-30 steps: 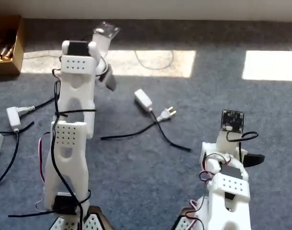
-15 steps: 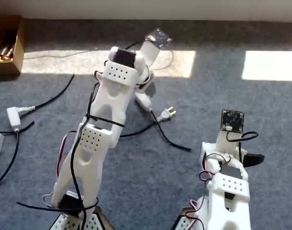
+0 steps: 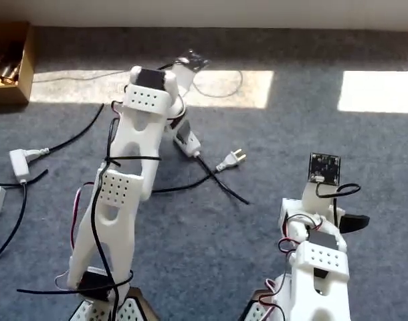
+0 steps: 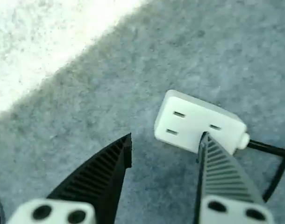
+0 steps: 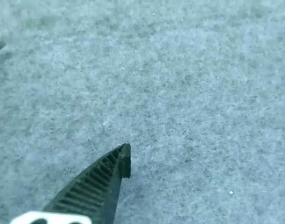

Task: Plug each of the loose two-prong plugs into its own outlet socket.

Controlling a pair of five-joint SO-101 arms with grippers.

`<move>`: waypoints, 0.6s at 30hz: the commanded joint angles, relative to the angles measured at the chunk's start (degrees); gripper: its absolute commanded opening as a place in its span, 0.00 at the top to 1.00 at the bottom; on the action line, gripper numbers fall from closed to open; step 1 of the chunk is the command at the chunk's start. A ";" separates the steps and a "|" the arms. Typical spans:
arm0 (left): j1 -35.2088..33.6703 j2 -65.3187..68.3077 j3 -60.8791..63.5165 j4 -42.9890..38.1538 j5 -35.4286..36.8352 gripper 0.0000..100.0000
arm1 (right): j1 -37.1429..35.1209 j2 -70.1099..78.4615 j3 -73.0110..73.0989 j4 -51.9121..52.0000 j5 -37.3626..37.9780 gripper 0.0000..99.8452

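Plainly, the outlet socket [image 4: 198, 123] — white, blocky — shows narrow slots.

White socket [image 4: 195, 122], black cord [image 4: 267, 148], blue-grey carpet [image 3: 211, 254].

We look down from high over the whole scene. Our left wrist camera peers close past the left gripper [image 4: 166, 140] at the outlet socket [image 4: 198, 123] just beyond, shared with the high view; the right wrist camera faces carpet [image 5: 180, 93] closely.
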 commanded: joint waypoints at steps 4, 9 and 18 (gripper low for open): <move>0.57 -8.04 -0.13 0.62 8.53 0.72 | 0.57 -1.01 -0.31 -0.92 -0.18 0.41; 2.86 -14.81 7.69 0.53 27.43 0.64 | 0.57 -1.01 -0.31 -0.92 -0.18 0.41; 6.90 -14.90 16.75 0.18 35.08 0.64 | 0.57 -1.01 -0.31 -0.92 -0.18 0.41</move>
